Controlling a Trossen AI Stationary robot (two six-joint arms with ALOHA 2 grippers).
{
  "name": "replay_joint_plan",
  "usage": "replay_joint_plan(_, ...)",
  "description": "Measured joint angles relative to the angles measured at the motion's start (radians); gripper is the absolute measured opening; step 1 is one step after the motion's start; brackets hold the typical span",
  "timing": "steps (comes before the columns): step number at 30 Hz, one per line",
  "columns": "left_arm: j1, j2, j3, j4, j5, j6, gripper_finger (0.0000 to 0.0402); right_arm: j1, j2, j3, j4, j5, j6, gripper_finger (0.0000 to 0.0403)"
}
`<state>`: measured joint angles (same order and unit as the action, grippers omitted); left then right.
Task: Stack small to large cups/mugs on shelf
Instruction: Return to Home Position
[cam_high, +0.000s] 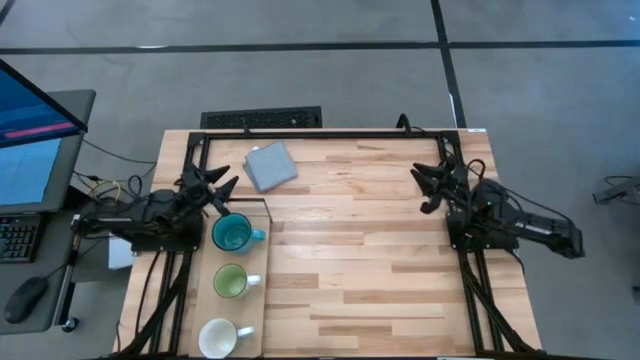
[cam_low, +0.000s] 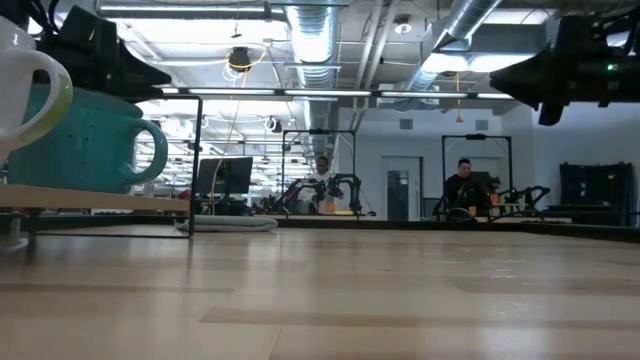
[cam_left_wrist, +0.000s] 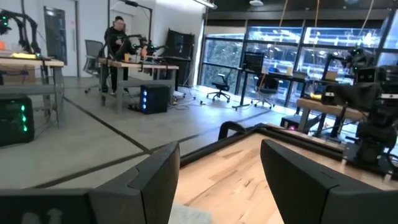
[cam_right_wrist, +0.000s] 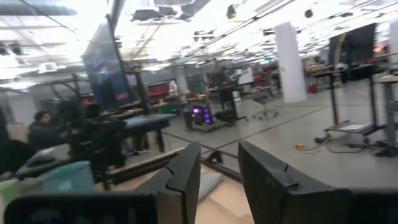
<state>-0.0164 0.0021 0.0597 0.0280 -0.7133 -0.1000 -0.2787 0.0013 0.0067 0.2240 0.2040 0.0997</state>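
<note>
3 mugs stood in a row on the pale wooden shelf (cam_high: 256, 312) at the table's left side, seen from above. nearest the front edge was the white mug (cam_high: 218, 338), behind it the light green mug (cam_high: 230, 281), then the teal-blue mug (cam_high: 232, 234). each stood upright and apart from its neighbour, none nested. just beyond the teal-blue mug hung the left gripper (cam_high: 222, 183), its fingers spread and holding nothing. a grey-blue square pad (cam_high: 270, 165) lay farther back on the tabletop. across the table the right gripper (cam_high: 423, 188) waited near the right edge, fingers likewise parted and empty. the placing looked finished. to return home well, the left arm should probably lift first, then draw back away from the teal-blue mug's rim without brushing it.
</note>
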Motion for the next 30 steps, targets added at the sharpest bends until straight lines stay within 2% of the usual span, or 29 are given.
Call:
replay_joint_plan(6,0.079,0.0,0.003,-0.051,0.062,-0.024,0.0217,-0.117,0.0,0.0,0.0,-0.05,-0.003,0.0131)
replay_joint_plan(12,0.183,0.0,0.001,-0.054,0.069,0.023,0.0217,-0.272,0.0,0.0,-0.004,-0.129,-0.002,0.0131)
replay_joint_plan(20,0.323,0.0,0.001,-0.063,0.246,0.04,0.0217,-0.48,0.0,0.0,-0.062,-0.31,0.032,0.0131)
replay_joint_plan(30,0.402,0.0,0.002,-0.074,0.312,0.051,0.0217,-0.621,0.001,0.0,-0.141,-0.414,0.051,0.0131)
